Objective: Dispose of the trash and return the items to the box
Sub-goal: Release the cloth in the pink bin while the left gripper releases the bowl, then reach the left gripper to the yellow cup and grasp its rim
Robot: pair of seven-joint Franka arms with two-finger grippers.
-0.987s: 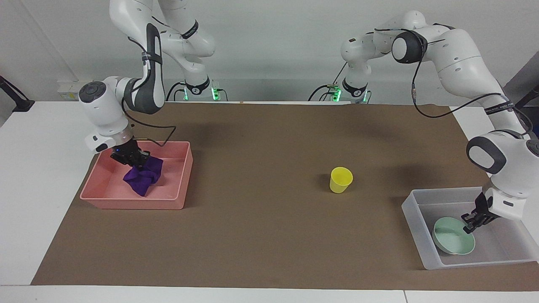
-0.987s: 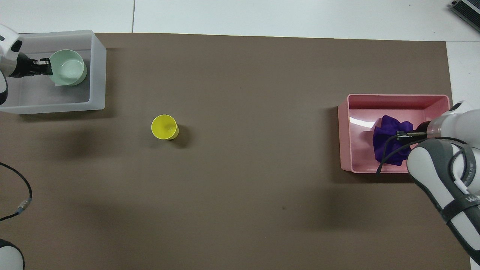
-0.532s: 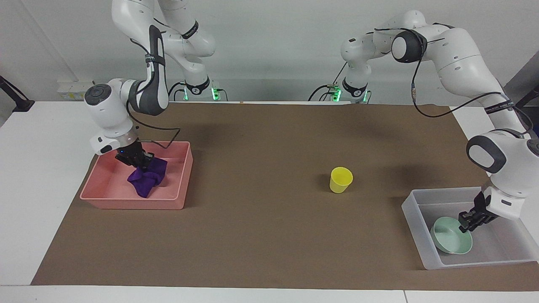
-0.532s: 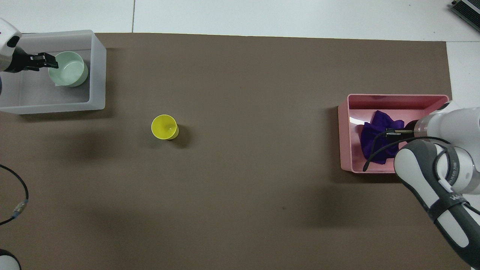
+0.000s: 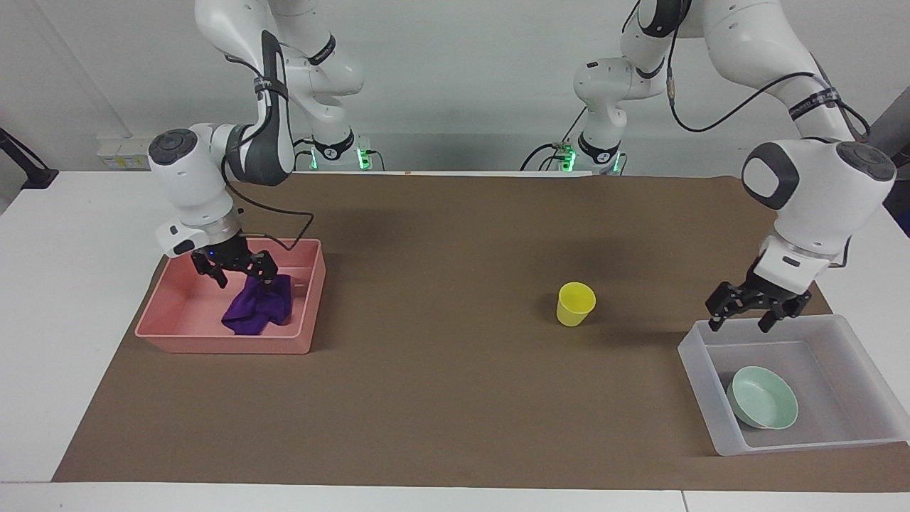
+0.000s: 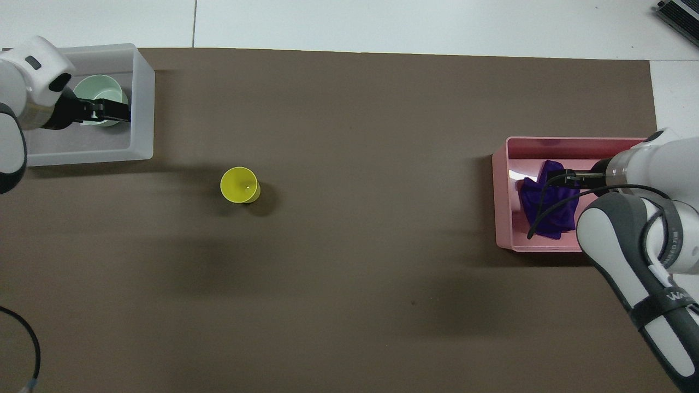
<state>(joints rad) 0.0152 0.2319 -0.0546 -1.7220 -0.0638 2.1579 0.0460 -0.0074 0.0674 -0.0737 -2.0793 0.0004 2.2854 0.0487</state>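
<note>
The purple cloth (image 5: 259, 309) lies crumpled in the pink tray (image 5: 213, 345), against the wall toward the table's middle; it also shows in the overhead view (image 6: 540, 210). My right gripper (image 5: 240, 277) hangs open just above it, free of the cloth (image 6: 554, 176). The mint-green bowl (image 5: 764, 407) sits in the clear box (image 5: 704, 384). My left gripper (image 5: 741, 321) is open and empty, raised over the box's edge nearest the robots; in the overhead view (image 6: 124, 111) it covers part of the bowl (image 6: 95, 87). The yellow cup (image 5: 574, 304) stands upright on the brown mat.
The pink tray (image 6: 573, 141) is at the right arm's end of the table, the clear box (image 6: 143, 103) at the left arm's end. The yellow cup (image 6: 238, 185) stands between them, closer to the box. A brown mat (image 5: 426, 384) covers the table.
My left gripper let go of the bowl, opened and rose out of the box. My right gripper opened and released the purple cloth, which settled in the pink tray.
</note>
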